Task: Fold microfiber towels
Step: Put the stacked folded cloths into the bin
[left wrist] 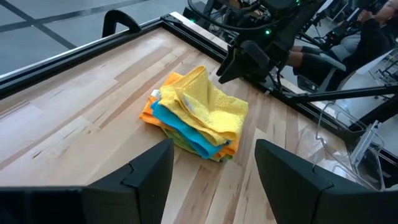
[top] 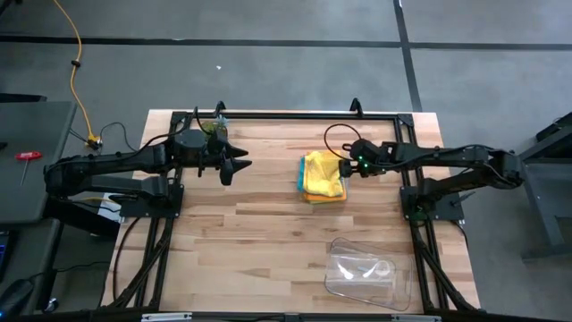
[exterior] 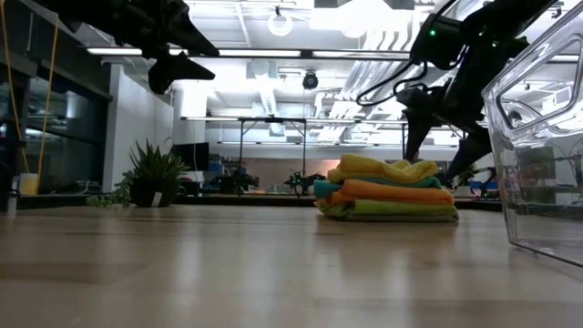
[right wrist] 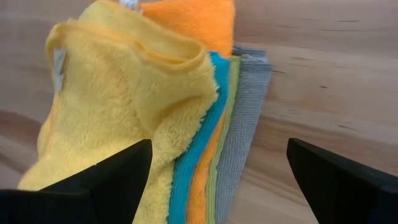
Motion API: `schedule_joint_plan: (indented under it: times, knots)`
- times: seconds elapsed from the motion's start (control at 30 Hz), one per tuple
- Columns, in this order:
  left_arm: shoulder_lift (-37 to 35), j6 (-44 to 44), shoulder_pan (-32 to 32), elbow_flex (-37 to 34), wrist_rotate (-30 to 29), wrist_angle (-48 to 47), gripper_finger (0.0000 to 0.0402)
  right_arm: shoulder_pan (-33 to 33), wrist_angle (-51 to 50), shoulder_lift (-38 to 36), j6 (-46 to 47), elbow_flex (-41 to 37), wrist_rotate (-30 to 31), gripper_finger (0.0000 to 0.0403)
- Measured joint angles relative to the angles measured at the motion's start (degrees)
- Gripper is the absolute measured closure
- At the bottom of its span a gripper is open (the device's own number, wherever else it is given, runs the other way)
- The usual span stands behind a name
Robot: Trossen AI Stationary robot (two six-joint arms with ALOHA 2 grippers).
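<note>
The towels lie in one stack (top: pixel 323 177) on the table right of centre. The yellow one (right wrist: pixel 112 106) lies loosely rumpled on top, over teal (right wrist: pixel 196 143), orange, lime green and grey (right wrist: pixel 249 106). The stack also shows in the low view (exterior: pixel 387 193) and the left wrist view (left wrist: pixel 196 115). My right gripper (top: pixel 344 166) is open just at the stack's right side, a little above it, its fingers (right wrist: pixel 112 174) wide apart on either side of the yellow towel's edge. My left gripper (top: pixel 243 165) is open and empty, held high left of the stack, pointing toward it.
A clear plastic tray (top: pixel 365 273) lies near the table's front right and stands close in the low view (exterior: pixel 542 137). A small green leafy clump (top: pixel 213 128) sits at the far edge behind my left arm. Bare wood (top: pixel 259 241) lies between the arms and toward the near edge.
</note>
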Motion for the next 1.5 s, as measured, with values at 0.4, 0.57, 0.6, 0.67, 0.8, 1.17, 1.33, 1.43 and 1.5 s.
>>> schedule_joint_plan:
  times: [0.4,0.57,0.6,0.67,0.8,1.17,1.33,1.43,1.5]
  knots:
    - [0.0,-0.02,0.0,0.0,0.06,-0.02,0.0186,-0.67,2.47,0.04,-9.92,0.06,-2.35,0.004]
    - [0.0,1.68,0.0,0.0,0.36,-0.02,0.0186,-0.66,2.15,0.07,-9.71,0.06,-3.05,0.0036]
    - [0.0,1.95,0.0,0.0,0.41,0.0,0.0186,-0.66,2.15,0.07,-9.78,0.06,-3.06,0.0031]
    - [0.0,1.95,0.0,0.0,0.42,-0.02,0.0186,-0.66,2.05,0.13,-10.19,0.04,-3.09,0.0014]
    - [0.0,1.92,0.01,0.0,0.57,-0.02,0.0186,-0.66,0.63,1.8,-10.26,0.07,-2.89,0.0007]
    - [0.0,1.95,0.01,0.0,1.66,0.0,0.0186,-1.46,1.32,4.42,-1.54,0.22,-9.62,0.0008]
    - [0.0,1.92,0.01,0.0,1.65,0.0,0.0186,-1.49,4.52,2.69,-2.67,0.24,-10.94,0.0008]
    - [0.0,1.92,0.0,0.0,1.53,0.0,0.0186,-0.49,1.38,2.25,-4.16,0.24,-10.9,0.0008]
    - [0.0,1.85,0.0,0.0,1.53,0.1,0.0186,0.53,0.5,2.36,-3.68,0.08,-9.13,0.0008]
